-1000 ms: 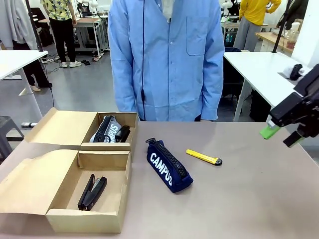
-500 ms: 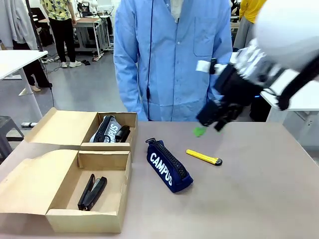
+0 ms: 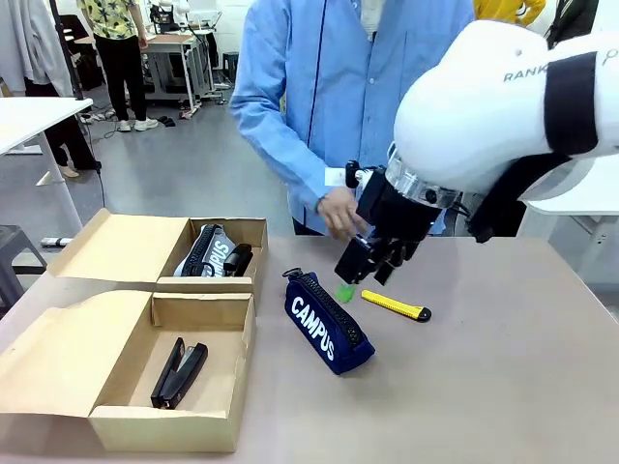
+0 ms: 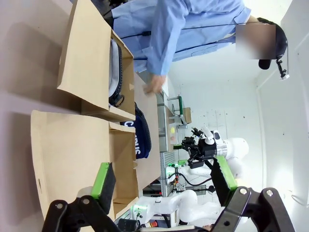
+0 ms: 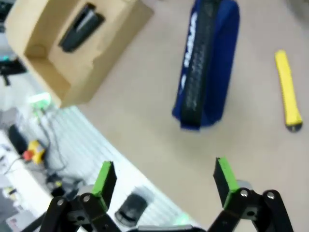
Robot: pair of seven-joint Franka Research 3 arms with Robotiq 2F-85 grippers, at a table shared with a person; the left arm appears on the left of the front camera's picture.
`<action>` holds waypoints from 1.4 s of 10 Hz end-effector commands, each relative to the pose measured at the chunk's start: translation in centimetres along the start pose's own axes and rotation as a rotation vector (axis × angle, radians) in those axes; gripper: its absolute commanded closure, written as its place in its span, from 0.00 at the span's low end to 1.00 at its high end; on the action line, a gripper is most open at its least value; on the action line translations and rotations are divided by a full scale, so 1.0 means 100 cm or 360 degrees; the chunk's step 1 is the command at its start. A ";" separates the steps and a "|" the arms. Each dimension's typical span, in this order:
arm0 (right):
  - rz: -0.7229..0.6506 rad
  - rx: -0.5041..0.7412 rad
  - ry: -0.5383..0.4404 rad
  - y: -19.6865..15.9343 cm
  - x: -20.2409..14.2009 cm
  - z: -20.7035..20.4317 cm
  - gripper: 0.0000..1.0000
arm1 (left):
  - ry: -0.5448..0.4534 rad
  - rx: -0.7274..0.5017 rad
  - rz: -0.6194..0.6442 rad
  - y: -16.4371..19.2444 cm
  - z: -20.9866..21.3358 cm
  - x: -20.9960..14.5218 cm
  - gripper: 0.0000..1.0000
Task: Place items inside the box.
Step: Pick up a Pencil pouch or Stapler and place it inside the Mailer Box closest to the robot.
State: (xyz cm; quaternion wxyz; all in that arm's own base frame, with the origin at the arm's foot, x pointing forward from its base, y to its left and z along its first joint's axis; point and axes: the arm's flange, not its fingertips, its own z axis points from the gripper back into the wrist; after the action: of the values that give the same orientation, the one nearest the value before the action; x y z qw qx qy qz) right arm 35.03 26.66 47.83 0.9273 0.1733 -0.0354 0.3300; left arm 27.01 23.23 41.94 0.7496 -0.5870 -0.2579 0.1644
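Nearest, the open brown cardboard box [image 3: 126, 425] holds one black stapler [image 3: 178, 374], unmoved over the last second. Mid-tabletop [image 3: 503, 387], the navy zip pencil case with white CAMPUS lettering [image 3: 327, 324] and the slim yellow utility knife [image 3: 396, 305] lie where they lay, both outside any box. Changed: the right end effector [image 3: 361, 280], a second ago out at the tabletop's right edge, now hangs high above the tabletop near the case and knife, fingers spread and empty. This is judged an approach to one of the two; which one cannot be told. Farther, the second open cardboard box [image 3: 106, 242] holds the grey zip pencil case [image 3: 208, 251] and a second black stapler [image 3: 239, 259], as before. Farthest, the person's hand [image 3: 338, 210] has come forward toward the tabletop's far edge. Hard to make out: that hand is partly covered by the white arm. The second black stapler is half hidden beside the grey case. The right wrist view is blurred. The left end effector [image 4: 163, 180], fingers spread and empty, looks on sideways, apart from the boxes.
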 end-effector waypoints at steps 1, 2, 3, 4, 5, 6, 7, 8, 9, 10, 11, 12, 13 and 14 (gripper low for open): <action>-0.0389 0.0318 -0.0043 -0.071 -0.092 0.113 0.00 | -0.0004 -0.0022 -0.0032 -0.001 0.000 -0.002 0.00; -0.0592 0.0262 -0.0099 -0.096 -0.145 0.141 0.00 | -0.0004 -0.0022 -0.0032 -0.001 0.000 -0.002 0.00; -0.0736 0.0218 -0.0170 -0.118 -0.197 0.162 0.00 | -0.0004 -0.0022 -0.0032 -0.001 0.000 -0.002 0.00; -0.0833 0.0176 -0.0295 -0.142 -0.248 0.175 0.00 | -0.0004 -0.0022 -0.0032 -0.001 0.000 -0.002 0.00; -0.1201 0.0145 -0.0407 -0.168 -0.283 0.174 0.00 | -0.0004 -0.0022 -0.0032 -0.001 0.000 -0.002 0.00; -0.1266 0.0232 -0.0479 -0.185 -0.302 0.166 0.00 | -0.0004 -0.0022 -0.0032 -0.001 0.000 -0.002 0.00; -0.1416 0.0278 -0.0553 -0.202 -0.315 0.150 0.00 | -0.0004 -0.0022 -0.0032 -0.001 0.000 -0.002 0.00; -0.1457 0.0371 -0.0597 -0.213 -0.317 0.135 0.00 | -0.0004 -0.0022 -0.0032 -0.001 0.000 -0.002 0.00; -0.1499 0.0443 -0.0576 -0.223 -0.311 0.125 0.00 | -0.0004 -0.0022 -0.0032 -0.001 0.000 -0.002 0.00; -0.1502 0.0448 -0.0617 -0.224 -0.304 0.123 0.00 | -0.0004 -0.0022 -0.0032 -0.001 0.000 -0.002 0.00; -0.1482 0.0345 -0.0543 -0.220 -0.336 0.144 0.00 | -0.0004 -0.0022 -0.0032 -0.001 0.000 -0.002 0.00; -0.1482 0.0345 -0.0543 -0.220 -0.336 0.144 0.00 | -0.0004 -0.0022 -0.0032 -0.001 0.000 -0.002 0.00; -0.1522 0.0411 -0.0551 -0.233 -0.321 0.133 0.00 | -0.0004 -0.0022 -0.0032 -0.001 0.000 -0.002 0.00; -0.1553 0.0259 -0.0434 -0.225 -0.287 0.128 0.00 | -0.0004 -0.0022 -0.0032 -0.001 0.000 -0.002 0.00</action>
State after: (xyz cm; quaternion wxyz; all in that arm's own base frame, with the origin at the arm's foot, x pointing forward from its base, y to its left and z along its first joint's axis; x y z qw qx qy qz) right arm 25.23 -13.32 47.90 0.9330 0.3181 -0.0586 -0.1578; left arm 27.00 23.21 41.94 0.7495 -0.5871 -0.2578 0.1643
